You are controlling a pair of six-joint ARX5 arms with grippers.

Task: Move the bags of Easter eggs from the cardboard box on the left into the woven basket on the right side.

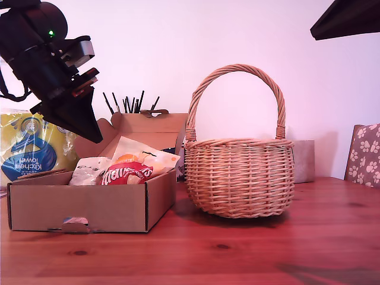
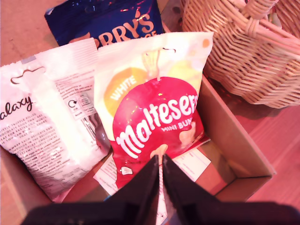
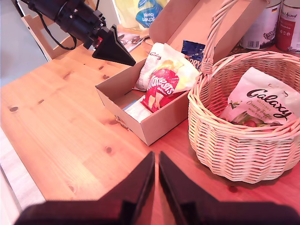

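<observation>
First wrist view: red-and-yellow Maltesers bag (image 2: 152, 117) propped in the cardboard box (image 2: 243, 164), long axis running from near the fingertips toward the far box end, lettering slanted across it. Beside it, touching, a silver-white Galaxy bag (image 2: 47, 140); behind both, a dark blue bag (image 2: 108, 21) with orange lettering, only its upper part seen. My first gripper (image 2: 160, 176) above the Maltesers bag's near edge, jaws pressed together with only a sliver between, pinching nothing visible.

Exterior view: same box (image 1: 89, 205) at the exterior view's left, lid flap up behind; Maltesers bag (image 1: 127, 172) leaning, top pointing up and toward the woven basket (image 1: 240, 178) just beside the box. Blue bag mostly hidden here. My first gripper (image 1: 95, 136) hanging over the box. Basket contents not visible from this side.

Second wrist view (only one looking into the basket): a pale Galaxy bag (image 3: 260, 105) lying inside the basket (image 3: 234, 150), tilted against the far wall. My second gripper (image 3: 155, 161) over bare table (image 3: 61, 131), jaws nearly closed, empty. Kitchen towel pack (image 1: 27, 151) behind the box.
</observation>
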